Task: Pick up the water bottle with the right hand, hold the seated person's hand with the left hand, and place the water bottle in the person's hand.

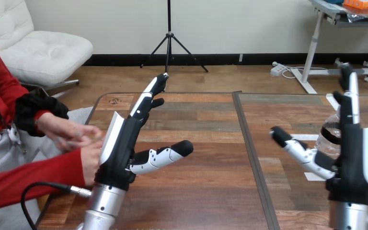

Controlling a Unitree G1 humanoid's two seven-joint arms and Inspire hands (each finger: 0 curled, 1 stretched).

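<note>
At the far left of my feed the person's arms are cut off by the frame edge. The person's farther hand (66, 128) and the person's nearer hand (92, 162) are close together above the bench's left edge. The fingertips of the farther one are blurred, and I cannot make out whether anything is pinched there. The nearer one sits just beside the back of my left hand (123, 141) at its base; I can't tell whether they touch.

The left hand is raised above the bench (211, 191). Its fingers are straight and slant up and away, and its thumb juts out to the right. It is open and holds nothing.

Across the bench's centre seam, white tape marks (303, 137) lie on the right half. The water bottle (327, 143) stands upright there (clear plastic with a dark band). I see it in the gap between the thumb and the fingers of my right hand (352, 153). That hand covers the bottle's right side and top, so I can't judge contact. The right fingers point straight up with the thumb spread out to the left, so the hand is open and not closed round the bottle.
</note>
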